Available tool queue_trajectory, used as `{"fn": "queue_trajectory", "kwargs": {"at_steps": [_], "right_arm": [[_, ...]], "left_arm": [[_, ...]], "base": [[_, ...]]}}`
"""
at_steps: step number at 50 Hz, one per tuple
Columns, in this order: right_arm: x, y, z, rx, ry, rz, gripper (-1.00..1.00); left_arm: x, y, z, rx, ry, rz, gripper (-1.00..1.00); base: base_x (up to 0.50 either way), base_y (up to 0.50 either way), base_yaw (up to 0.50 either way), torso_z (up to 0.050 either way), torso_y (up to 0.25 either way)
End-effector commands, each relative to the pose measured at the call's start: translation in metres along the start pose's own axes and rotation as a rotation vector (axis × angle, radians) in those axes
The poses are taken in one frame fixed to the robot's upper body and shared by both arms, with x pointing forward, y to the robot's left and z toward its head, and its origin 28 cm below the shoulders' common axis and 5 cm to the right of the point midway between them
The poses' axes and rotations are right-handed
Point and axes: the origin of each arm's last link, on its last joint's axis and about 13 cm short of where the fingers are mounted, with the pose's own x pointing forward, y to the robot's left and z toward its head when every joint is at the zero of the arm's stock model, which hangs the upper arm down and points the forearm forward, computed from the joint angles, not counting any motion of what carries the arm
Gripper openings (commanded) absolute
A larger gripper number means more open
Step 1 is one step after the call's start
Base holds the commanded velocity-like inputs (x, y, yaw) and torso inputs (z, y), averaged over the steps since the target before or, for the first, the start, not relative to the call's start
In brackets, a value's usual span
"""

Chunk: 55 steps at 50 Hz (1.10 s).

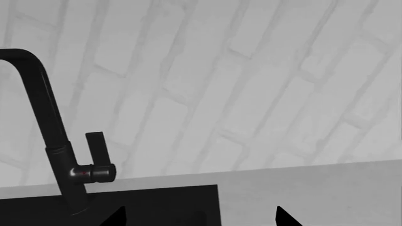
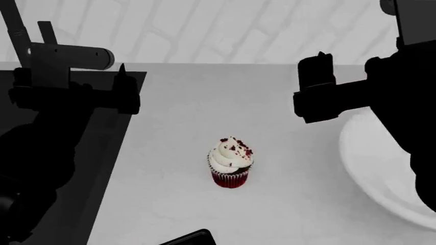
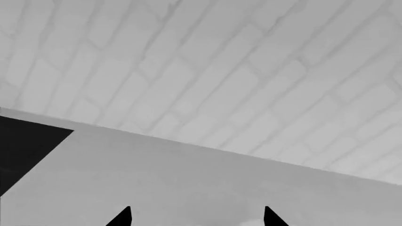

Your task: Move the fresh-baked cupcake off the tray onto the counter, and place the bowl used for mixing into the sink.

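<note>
One corner of the black tray [image 2: 191, 238] showed at the near edge of the head view. Just beyond it the cupcake [image 2: 231, 163] stood upright on the bare counter [image 2: 177, 153], off the tray and apart from it. To the right, the white bowl [image 2: 381, 168] rested on the counter, partly hidden behind the right arm. The sink [image 2: 102, 153] lay at the left, under the left arm. Farther back, both grippers hung above the surface with jaws spread and holding nothing: the left gripper [image 1: 199, 217] over the sink's edge near the faucet [image 1: 47, 122], the right gripper [image 3: 197, 217] over the counter. A pale brick wall [image 3: 207, 61] stood behind.
</note>
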Motion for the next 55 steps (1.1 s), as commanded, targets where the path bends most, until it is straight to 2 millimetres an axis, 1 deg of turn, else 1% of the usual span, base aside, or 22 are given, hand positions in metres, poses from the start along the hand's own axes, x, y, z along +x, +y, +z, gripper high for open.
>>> {"fn": "queue_trajectory", "kwargs": {"at_steps": [1, 6, 9, 11, 21, 22, 29, 33, 39, 41, 45, 52, 55], "right_arm": [[-0.026, -0.022, 0.013, -0.017, 0.048, -0.136, 1.00], [-0.035, -0.030, 0.016, -0.010, 0.082, -0.179, 1.00], [-0.037, -0.035, 0.014, -0.019, 0.129, -0.221, 1.00], [-0.042, -0.041, 0.016, -0.005, 0.137, -0.247, 1.00], [-0.048, -0.054, 0.020, -0.007, 0.211, -0.323, 1.00], [-0.050, -0.058, 0.021, -0.013, 0.225, -0.352, 1.00], [-0.061, -0.075, 0.018, 0.028, 0.264, -0.424, 1.00], [-0.064, -0.080, 0.019, 0.031, 0.278, -0.442, 1.00], [-0.064, -0.088, 0.017, 0.036, 0.322, -0.459, 1.00], [-0.061, -0.090, 0.015, 0.057, 0.368, -0.457, 1.00], [-0.056, -0.092, 0.015, 0.091, 0.398, -0.423, 1.00], [-0.052, -0.102, 0.015, 0.109, 0.439, -0.431, 1.00], [-0.048, -0.103, 0.015, 0.121, 0.458, -0.406, 1.00]], "left_arm": [[0.002, 0.000, -0.002, -0.007, 0.001, -0.004, 1.00], [0.003, -0.001, -0.003, -0.012, 0.001, -0.008, 1.00], [0.005, 0.000, -0.002, -0.018, -0.004, -0.008, 1.00], [0.006, 0.000, -0.002, -0.021, -0.005, -0.012, 1.00], [0.011, 0.000, -0.007, -0.032, 0.005, -0.017, 1.00], [0.011, 0.000, -0.007, -0.034, 0.006, -0.018, 1.00], [0.013, -0.001, -0.009, -0.041, 0.010, -0.025, 1.00], [0.013, -0.001, -0.008, -0.042, 0.008, -0.026, 1.00], [0.013, -0.001, -0.007, -0.044, 0.007, -0.027, 1.00], [0.013, -0.001, -0.006, -0.045, 0.006, -0.027, 1.00], [0.013, -0.001, -0.006, -0.047, 0.006, -0.028, 1.00], [0.012, -0.002, -0.006, -0.048, 0.008, -0.031, 1.00], [0.012, -0.003, -0.007, -0.047, 0.010, -0.035, 1.00]], "base": [[0.00, 0.00, 0.00, 0.000, 0.000], [0.00, 0.00, 0.00, 0.000, 0.000], [0.00, 0.00, 0.00, 0.000, 0.000], [0.00, 0.00, 0.00, 0.000, 0.000], [0.00, 0.00, 0.00, 0.000, 0.000], [0.00, 0.00, 0.00, 0.000, 0.000], [0.00, 0.00, 0.00, 0.000, 0.000], [0.00, 0.00, 0.00, 0.000, 0.000], [0.00, 0.00, 0.00, 0.000, 0.000], [0.00, 0.00, 0.00, 0.000, 0.000], [0.00, 0.00, 0.00, 0.000, 0.000], [0.00, 0.00, 0.00, 0.000, 0.000], [0.00, 0.00, 0.00, 0.000, 0.000]]}}
